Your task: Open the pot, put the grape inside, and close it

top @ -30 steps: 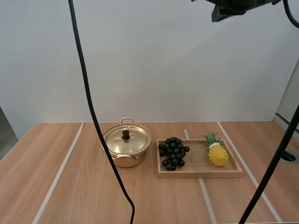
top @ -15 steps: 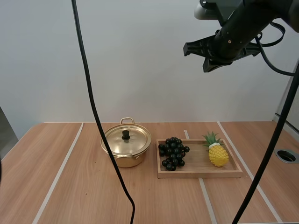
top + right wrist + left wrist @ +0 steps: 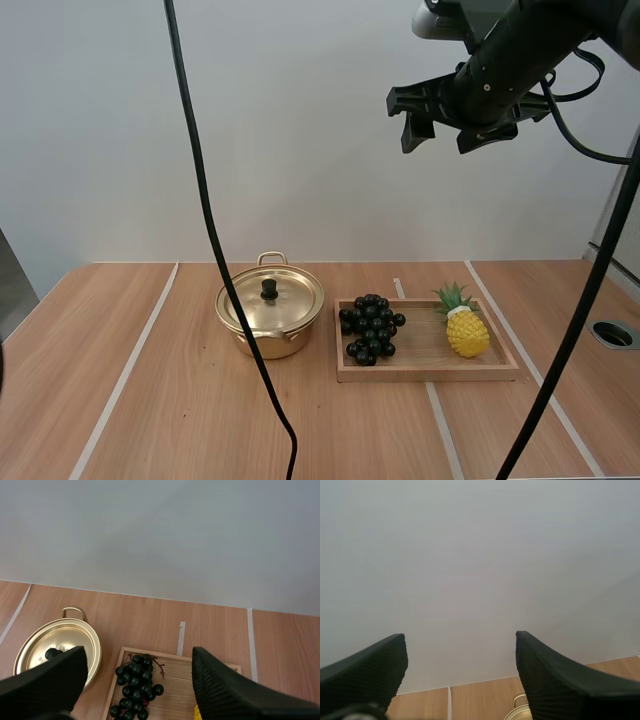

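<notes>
A gold pot (image 3: 270, 318) with its lid (image 3: 272, 300) on and a black knob (image 3: 269, 289) stands on the table, left of a wooden tray (image 3: 430, 370). A bunch of dark grapes (image 3: 370, 327) lies in the tray's left half. My right gripper (image 3: 440, 135) hangs high above the tray, open and holding nothing. In the right wrist view its gripper (image 3: 139, 655) stands open over the pot (image 3: 60, 650) and the grapes (image 3: 137, 687). In the left wrist view my left gripper (image 3: 460, 670) is open and holding nothing, with the pot's edge (image 3: 517, 714) just past one finger.
A yellow pineapple (image 3: 467, 330) lies in the tray's right half. Pale tape lines (image 3: 130, 365) run across the wooden table. A round hole (image 3: 614, 334) sits near the table's right edge. Bare tabletop lies in front of the pot and to its left.
My right arm has come down into the high view from the top edge, and its fingers have gone from together to apart. Pot, grapes and tray have not moved.
</notes>
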